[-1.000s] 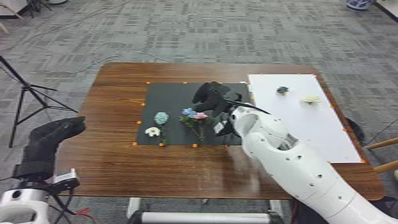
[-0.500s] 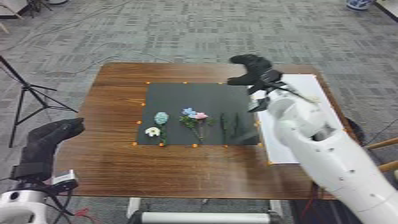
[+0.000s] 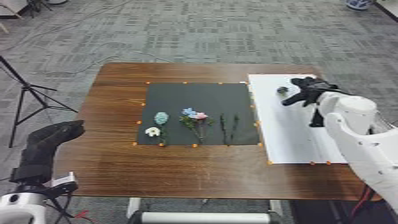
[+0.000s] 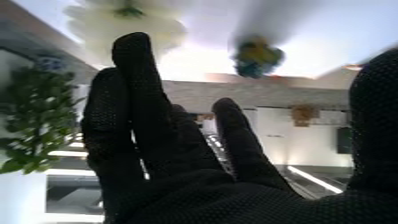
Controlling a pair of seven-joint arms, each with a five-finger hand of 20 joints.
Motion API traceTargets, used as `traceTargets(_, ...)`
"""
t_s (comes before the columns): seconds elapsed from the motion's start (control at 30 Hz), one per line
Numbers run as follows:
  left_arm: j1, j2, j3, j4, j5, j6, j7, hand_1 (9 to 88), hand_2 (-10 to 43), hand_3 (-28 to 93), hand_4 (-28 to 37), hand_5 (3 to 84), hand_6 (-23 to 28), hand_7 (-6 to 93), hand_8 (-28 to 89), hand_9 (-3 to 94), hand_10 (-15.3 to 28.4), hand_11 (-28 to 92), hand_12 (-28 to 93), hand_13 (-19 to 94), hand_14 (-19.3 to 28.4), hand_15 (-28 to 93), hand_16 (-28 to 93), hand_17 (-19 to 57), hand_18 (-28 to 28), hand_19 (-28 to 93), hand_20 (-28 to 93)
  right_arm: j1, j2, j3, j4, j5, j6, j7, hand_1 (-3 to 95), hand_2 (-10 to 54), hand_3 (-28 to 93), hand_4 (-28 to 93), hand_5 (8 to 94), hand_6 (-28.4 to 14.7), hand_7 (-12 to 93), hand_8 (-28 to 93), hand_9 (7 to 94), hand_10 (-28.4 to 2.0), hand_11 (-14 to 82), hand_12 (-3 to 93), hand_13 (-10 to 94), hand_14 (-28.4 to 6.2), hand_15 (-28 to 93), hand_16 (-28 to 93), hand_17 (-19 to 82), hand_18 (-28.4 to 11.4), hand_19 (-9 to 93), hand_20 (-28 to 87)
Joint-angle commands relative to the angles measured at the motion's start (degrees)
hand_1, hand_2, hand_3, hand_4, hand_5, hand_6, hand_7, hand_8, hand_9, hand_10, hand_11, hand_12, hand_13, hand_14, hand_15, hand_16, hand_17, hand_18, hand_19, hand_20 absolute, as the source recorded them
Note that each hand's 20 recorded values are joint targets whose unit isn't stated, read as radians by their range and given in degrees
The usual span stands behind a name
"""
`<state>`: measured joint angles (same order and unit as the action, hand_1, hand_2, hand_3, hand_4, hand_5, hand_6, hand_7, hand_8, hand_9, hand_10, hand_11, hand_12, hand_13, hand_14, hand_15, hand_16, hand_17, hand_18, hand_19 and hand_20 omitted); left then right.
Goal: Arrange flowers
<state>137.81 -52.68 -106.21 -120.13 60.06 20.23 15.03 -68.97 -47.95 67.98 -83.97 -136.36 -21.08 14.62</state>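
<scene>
My right hand (image 3: 313,92) is open over the white board at the right, beside a small dark blue flower head (image 3: 282,90). In the right wrist view my right hand (image 4: 169,145) has its fingers extended, with a cream-white flower (image 4: 124,25) near the fingertips and the dark blue flower (image 4: 258,56) farther off. On the black mat lie a light blue flower (image 3: 161,118), a white flower (image 3: 153,131), a blue flower (image 3: 188,112), a pink flower (image 3: 201,115) and bare green stems (image 3: 235,127). My left hand (image 3: 57,134) stays nearly closed beyond the table's left side.
The black mat (image 3: 200,95) covers the middle of the brown table (image 3: 115,170), and the white board (image 3: 298,145) lies along its right side. A black tripod (image 3: 28,90) stands on the floor at the left.
My right hand has moved from above the black mat across to the right, over the white board. The stems at the mat's right are uncovered now. My left hand has kept still.
</scene>
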Motion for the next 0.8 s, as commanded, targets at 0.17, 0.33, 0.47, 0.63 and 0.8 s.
traceTargets(0.17, 0.8, -0.75, -0.69, -0.97, 0.56, -0.97, -0.47, 24.2, -5.0, 70, -26.0, 54.1, 0.6, 20.4, -9, 53.1, 14.1, 22, 14, 42, 17.1, 25, 3, 4.0, 14.6, 17, 21, -2.2, 1.7, 2.1, 3.2, -2.3, 4.9, 2.3, 23.4, -9.5, 66, -22, 28.1, -5.6, 3, -3, 28.8, -18.7, 0.9, 16.6, 53, -19.4, 46, 29, 28, -25.9, 69, 51)
traceTargets(0.33, 0.9, -0.82, -0.89, -1.07, 0.54, -1.28, -0.6, 24.3, -4.8, 70, -26.0, 54.2, 0.7, 20.4, -9, 53.2, 14.1, 22, 14, 42, 17.1, 25, 3, 4.0, 14.7, 17, 21, -2.5, 1.5, 1.0, 5.1, -1.7, 9.2, 4.1, 27.7, -9.5, 67, -21, 31.6, -4.9, 6, -4, 32.1, -18.2, 1.9, 16.6, 55, -18.5, 48, 28, 29, -25.4, 70, 51)
traceTargets(0.47, 0.0, -0.6, -0.54, -0.73, 0.51, -1.6, -0.67, 24.4, -4.5, 69, -26.0, 54.1, 0.7, 20.1, -9, 53.1, 14.1, 22, 14, 42, 17.1, 25, 3, 4.3, 14.5, 16, 21, -3.3, 0.9, -0.3, 6.6, -1.1, 12.5, 3.6, 38.9, -9.5, 70, -22, 45.9, -2.1, 13, -8, 51.8, -14.8, 7.8, 16.3, 65, -14.5, 50, 28, 33, -23.0, 75, 52)
traceTargets(0.63, 0.0, -0.74, -0.46, -0.78, 0.4, -1.46, -0.59, 24.3, -4.5, 70, -25.9, 54.2, 0.7, 20.2, -9, 53.2, 14.1, 22, 14, 42, 17.0, 25, 3, 4.2, 14.6, 16, 21, -4.0, -0.7, -3.0, 9.6, -2.5, 20.1, 1.1, 47.2, -9.5, 69, -22, 57.8, 1.0, 18, -10, 65.4, -12.9, 12.0, 15.6, 73, -11.0, 51, 30, 38, -21.8, 80, 53)
traceTargets(0.8, 0.3, -0.68, -0.63, -0.93, 0.21, -1.33, -0.6, 24.4, -4.1, 70, -26.3, 54.2, 0.6, 20.4, -9, 53.2, 14.2, 22, 14, 42, 17.1, 25, 3, 4.0, 14.7, 17, 21, -3.0, 0.4, -6.6, 10.0, 0.1, 27.7, -0.2, 57.3, -9.5, 58, -21, 72.9, 2.2, 21, 4, 84.0, -10.9, 12.6, 26.2, 81, -7.6, 56, 34, 46, -20.0, 88, 53)
